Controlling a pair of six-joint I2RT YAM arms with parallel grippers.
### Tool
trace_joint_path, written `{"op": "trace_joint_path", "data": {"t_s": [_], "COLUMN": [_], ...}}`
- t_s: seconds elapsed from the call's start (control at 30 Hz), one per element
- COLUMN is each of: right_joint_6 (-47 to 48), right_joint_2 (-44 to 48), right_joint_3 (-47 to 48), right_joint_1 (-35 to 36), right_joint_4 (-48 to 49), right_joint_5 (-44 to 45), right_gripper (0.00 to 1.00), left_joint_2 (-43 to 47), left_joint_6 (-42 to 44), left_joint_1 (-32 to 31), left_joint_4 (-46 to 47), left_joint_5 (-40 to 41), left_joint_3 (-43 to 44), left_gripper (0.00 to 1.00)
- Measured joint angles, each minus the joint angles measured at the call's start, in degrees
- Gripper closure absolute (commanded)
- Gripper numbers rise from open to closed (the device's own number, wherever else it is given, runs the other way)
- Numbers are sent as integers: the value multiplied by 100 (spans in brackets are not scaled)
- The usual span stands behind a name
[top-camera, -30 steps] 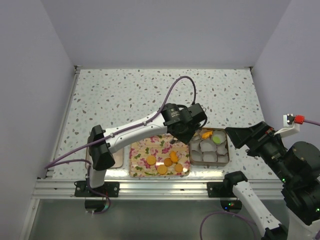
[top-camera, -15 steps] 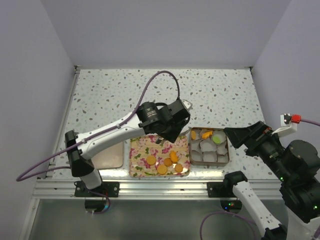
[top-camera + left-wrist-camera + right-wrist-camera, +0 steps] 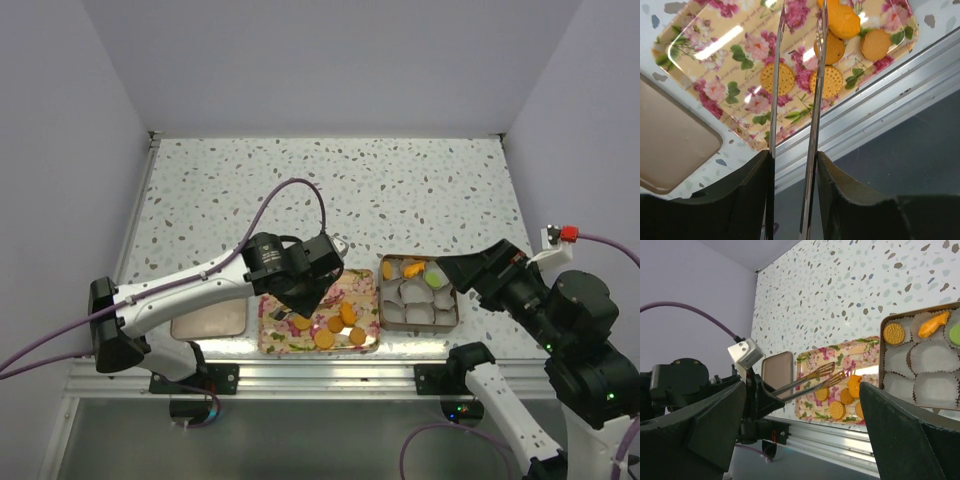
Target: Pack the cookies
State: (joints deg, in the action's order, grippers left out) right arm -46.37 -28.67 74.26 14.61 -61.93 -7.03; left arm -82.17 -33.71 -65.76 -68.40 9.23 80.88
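Sitting within lavender walls [image 3: 330, 60] is a speckled table [image 3: 420, 185] (left jaws pinch tongs [image 3: 826, 370], right jaws spread).

A white tabletop [image 3: 420, 190] speckled with grey and brown flecks filled a booth, closed in by plain pale lavender walls [image 3: 330, 60] at the back and on both sides. Along the table's near edge ran a silver aluminium rail [image 3: 330, 375], and beyond it lay a dark grey surface [image 3: 330, 440], lower down. The light was soft and even, throwing only faint shadows.
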Motion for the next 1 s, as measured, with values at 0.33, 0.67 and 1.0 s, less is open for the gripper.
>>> {"op": "trace_joint_path", "data": {"t_s": [0.33,0.67,1.0], "right_joint_6": [-164,-219,-216], "right_joint_2": [144,184,184], "right_joint_3": [-79,-20,68], "right_joint_1": [0,2,0], "right_joint_4": [22,-24,-57], "right_joint_5": [-17,2,28], "right_gripper": [1,1,1], "left_joint_2": [0,-229,-627], "left_joint_6": [-79,-118,-116], "left_joint_1": [-157,-157,-157], "left_joint_4": [105,142,149], "left_joint_5": [-498,-634,-767], "left_joint_3": [-173,-173,-155], "left_gripper": [52,49,45]}}
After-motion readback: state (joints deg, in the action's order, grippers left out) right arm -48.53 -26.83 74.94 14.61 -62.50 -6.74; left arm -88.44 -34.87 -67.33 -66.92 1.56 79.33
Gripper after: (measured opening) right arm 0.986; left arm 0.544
